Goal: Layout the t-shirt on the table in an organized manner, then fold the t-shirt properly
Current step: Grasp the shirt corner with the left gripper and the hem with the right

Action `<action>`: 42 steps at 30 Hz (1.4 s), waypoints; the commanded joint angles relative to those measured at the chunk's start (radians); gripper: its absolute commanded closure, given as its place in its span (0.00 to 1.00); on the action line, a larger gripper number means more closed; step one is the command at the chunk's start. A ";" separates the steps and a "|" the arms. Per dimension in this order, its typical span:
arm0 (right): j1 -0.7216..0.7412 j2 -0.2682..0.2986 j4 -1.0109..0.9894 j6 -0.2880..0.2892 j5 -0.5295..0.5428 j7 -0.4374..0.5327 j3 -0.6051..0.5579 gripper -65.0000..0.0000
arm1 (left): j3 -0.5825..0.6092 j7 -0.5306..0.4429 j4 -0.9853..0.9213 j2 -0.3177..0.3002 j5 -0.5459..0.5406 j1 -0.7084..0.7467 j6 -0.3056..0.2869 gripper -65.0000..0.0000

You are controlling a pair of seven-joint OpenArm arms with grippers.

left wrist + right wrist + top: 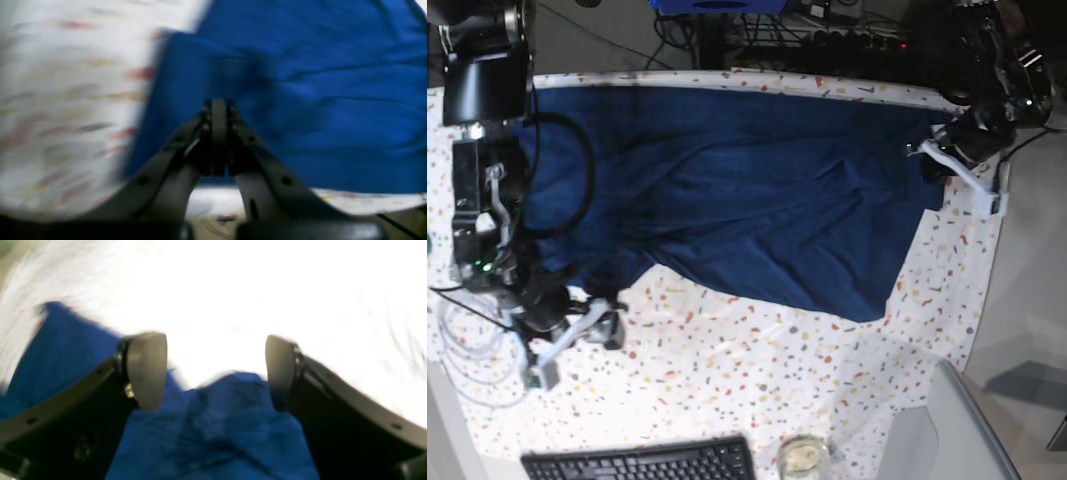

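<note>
The dark navy t-shirt lies spread and wrinkled across the far half of the speckled white table. My left gripper is at the shirt's right edge. In the left wrist view its fingers are pressed together on the blue fabric. My right gripper is by the shirt's near left corner. In the right wrist view it is open, with the edge of the shirt lying between and below its fingers. Both wrist views are blurred.
A black keyboard and a glass sit at the table's near edge. A grey panel stands at the near right corner. Loose cables lie beside my right arm. The table's right edge is close to my left gripper.
</note>
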 commanded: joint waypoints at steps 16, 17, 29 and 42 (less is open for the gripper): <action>0.231 0.081 -0.301 0.071 -0.246 0.116 -0.408 0.33 | 0.105 -0.256 -0.133 0.035 0.277 0.024 -0.002 1.00; 0.235 0.081 -0.313 0.071 -0.246 0.099 -0.430 0.33 | 0.105 -0.256 -0.127 0.035 0.277 0.026 -0.002 1.00; 0.383 0.081 -0.608 0.075 -0.246 0.050 -0.639 0.33 | 0.105 -0.250 -0.021 0.042 0.277 0.034 -0.002 1.00; 0.360 0.069 -0.603 0.097 -0.245 0.001 -0.715 0.34 | 0.105 -0.252 -0.115 0.042 0.284 0.003 -0.002 1.00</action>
